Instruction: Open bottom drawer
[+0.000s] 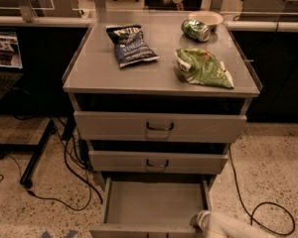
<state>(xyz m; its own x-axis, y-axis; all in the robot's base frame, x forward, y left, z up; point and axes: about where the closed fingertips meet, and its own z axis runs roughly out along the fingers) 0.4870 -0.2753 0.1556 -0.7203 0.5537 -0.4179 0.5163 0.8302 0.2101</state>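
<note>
The bottom drawer [154, 202] of the grey metal cabinet is pulled out, showing its plain grey inside; its front panel is cut off by the frame's lower edge and only the top of its handle shows. The white gripper [202, 221] sits at the drawer's front right corner, at the bottom edge of the camera view, with the arm running off to the lower right. The top drawer [160, 127] and middle drawer [158, 162] above are shut, each with a dark bracket handle.
On the cabinet top [94, 68] lie a dark chip bag [131, 44], a green chip bag [203, 67], a green can [195, 29] and a bowl [205, 18]. Black cables [64, 172] trail on the speckled floor at both sides. A black stand leg [32, 162] is at left.
</note>
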